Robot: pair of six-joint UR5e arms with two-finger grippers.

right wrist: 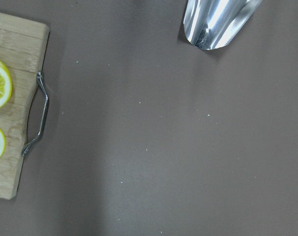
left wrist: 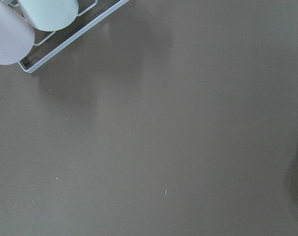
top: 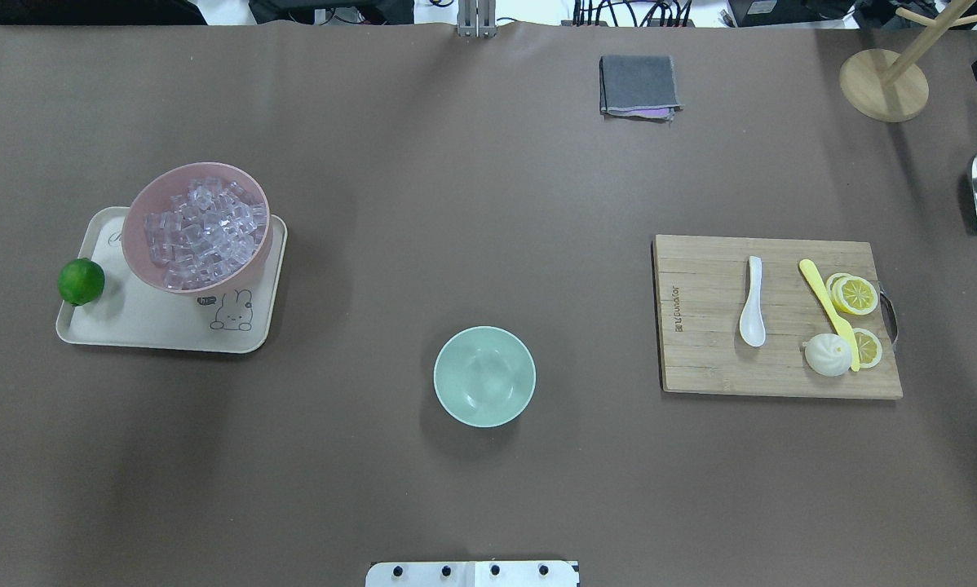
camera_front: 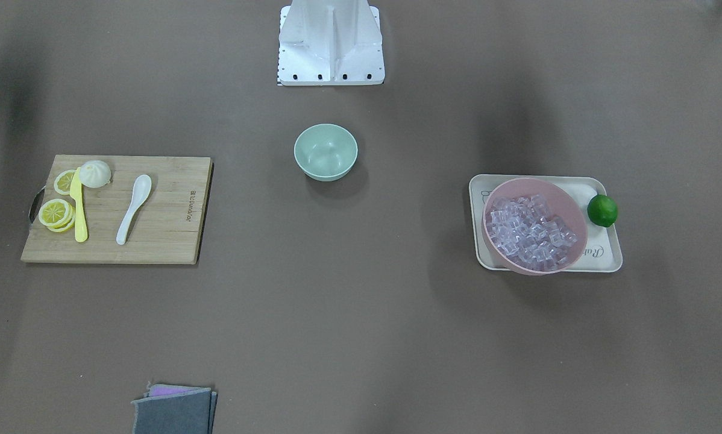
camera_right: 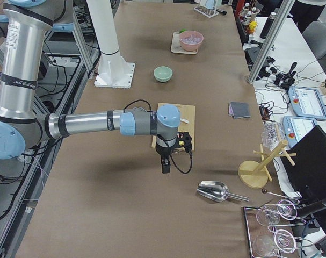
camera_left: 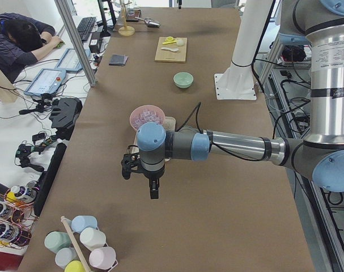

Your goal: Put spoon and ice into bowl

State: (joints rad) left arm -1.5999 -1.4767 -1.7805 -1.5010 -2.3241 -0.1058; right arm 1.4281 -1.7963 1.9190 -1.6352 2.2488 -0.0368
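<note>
The spoon (camera_front: 134,208) lies on a board (camera_front: 168,235) toward the robot's right end of the table (camera_front: 361,337), scoop toward the robot, just beside a yellow knife (camera_front: 79,211), lemon slices (camera_front: 55,213) and a bun (camera_front: 95,173). The bowl (camera_front: 325,152) stands upright mid-table near the robot's base, well apart from both spoon and ice. The ice (camera_front: 533,232) is heaped in a pink bowl (camera_front: 495,250) on a tray (camera_front: 602,256) toward the robot's left, with a lime (camera_front: 602,210) at the tray's outer edge. The left tool (camera_left: 154,194) hangs pointing down over bare table past the tray; I cannot tell how its jaws stand. The right tool (camera_right: 165,166) hangs over bare table between the board and a metal scoop (right wrist: 217,22), holding nothing visible; whether it is wide or narrow I cannot tell
</note>
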